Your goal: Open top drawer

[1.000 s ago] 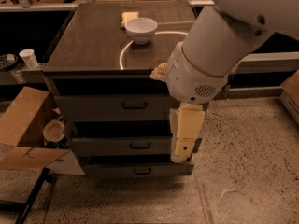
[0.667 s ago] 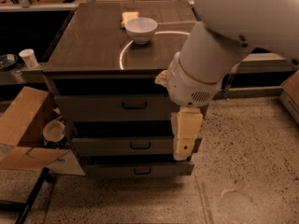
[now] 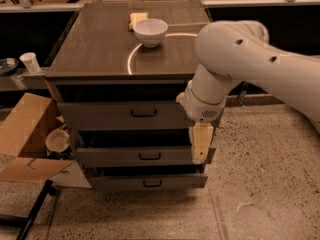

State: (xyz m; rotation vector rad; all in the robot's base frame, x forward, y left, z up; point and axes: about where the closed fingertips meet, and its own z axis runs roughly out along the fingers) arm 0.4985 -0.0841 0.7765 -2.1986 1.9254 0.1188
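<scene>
white arm [image 3: 260, 64] reaches in from the right edge and bends down across the right front corner of the cabinet [image 3: 95, 49]. the cabinet is dark-topped, with three grey drawers stacked below.

top drawer [image 3: 100, 116] sits just under the cabinet top. its front is the tallest of the three, with a dark gap above it. the arm's wrist covers its right end.

cardboard box [image 3: 25, 134] is on the floor, left of the cabinet, flaps open.

gripper [image 3: 200, 156] is cream-coloured and hangs pointing down from the wrist. it is in front of the right end of the middle drawer [image 3: 115, 156], below the top drawer and well right of its handle [image 3: 144, 113]. apart or together: cannot tell.

white bowl [image 3: 150, 31] stands on the cabinet top near the back. paper cup [image 3: 31, 62] stands on a ledge at far left. the handle is a small black loop at the centre of the drawer front, untouched.
</scene>
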